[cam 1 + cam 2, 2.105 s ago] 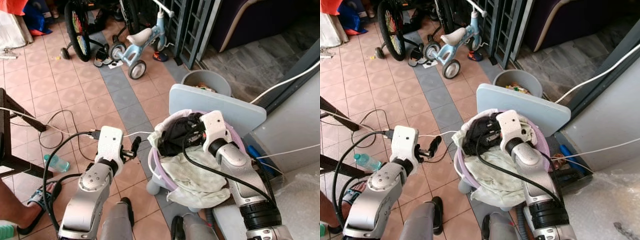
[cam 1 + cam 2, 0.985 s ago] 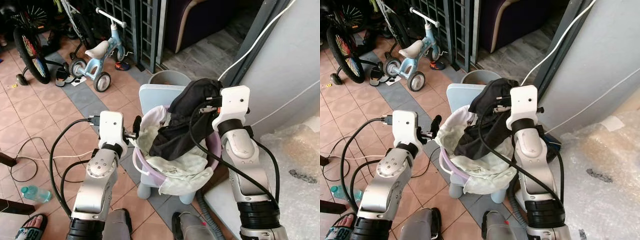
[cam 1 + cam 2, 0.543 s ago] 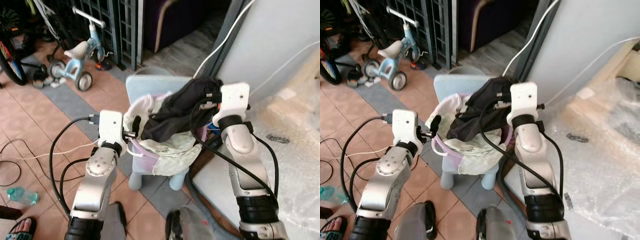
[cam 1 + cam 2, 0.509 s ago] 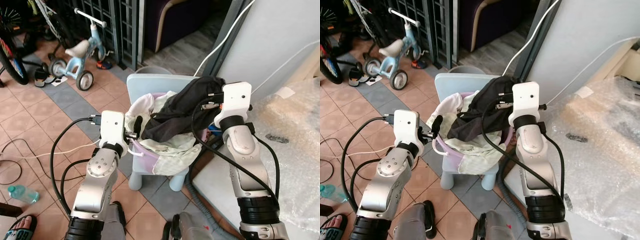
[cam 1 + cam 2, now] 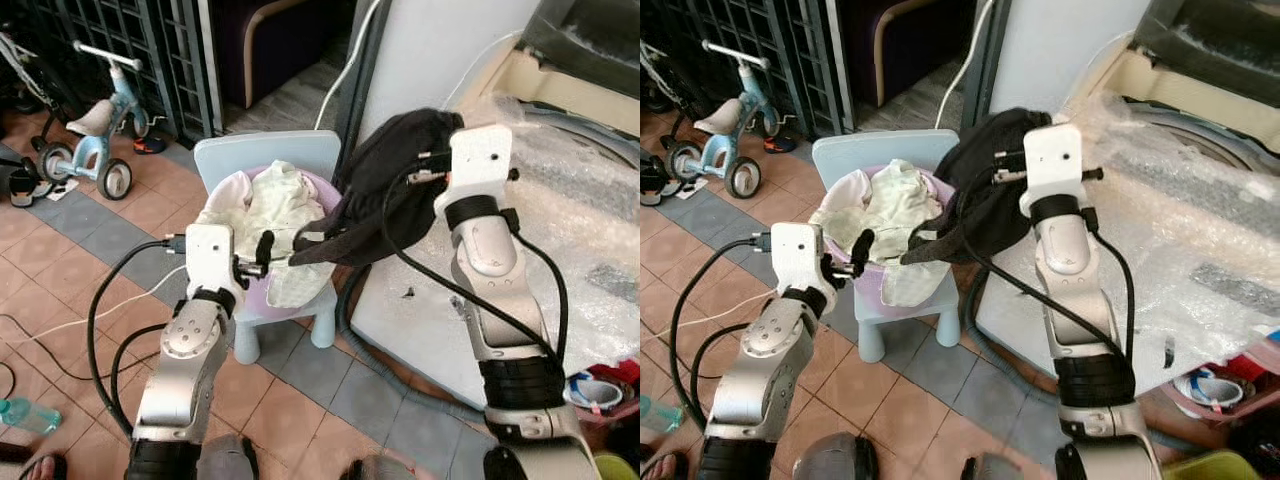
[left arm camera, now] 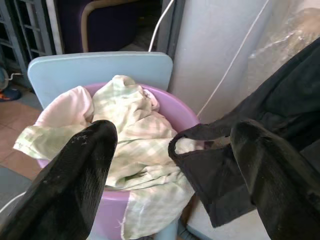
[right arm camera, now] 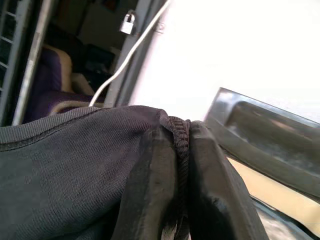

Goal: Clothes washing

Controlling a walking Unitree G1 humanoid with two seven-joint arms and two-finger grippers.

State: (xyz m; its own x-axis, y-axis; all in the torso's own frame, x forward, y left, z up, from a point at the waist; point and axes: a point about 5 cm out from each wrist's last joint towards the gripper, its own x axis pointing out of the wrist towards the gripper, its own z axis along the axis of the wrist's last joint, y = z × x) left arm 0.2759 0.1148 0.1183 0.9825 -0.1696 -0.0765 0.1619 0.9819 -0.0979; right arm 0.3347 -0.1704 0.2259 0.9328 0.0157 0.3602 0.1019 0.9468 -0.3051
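My right gripper (image 7: 181, 150), jaws clenched, is lifting the black knit garment (image 5: 385, 200) clear of the lilac plastic basin (image 6: 170, 107) at nine o'clock; my left gripper (image 6: 170, 165) is hovering, jaws released.

Pale blue kid's tricycle (image 5: 88, 140) on the tiled floor (image 5: 300, 400) at far left, in front of a dark metal grille (image 5: 150, 50). Plastic bottle (image 5: 25, 415) lying on the tiles at lower left; white cable (image 5: 345, 60) runs up the grey wall (image 5: 440, 40).
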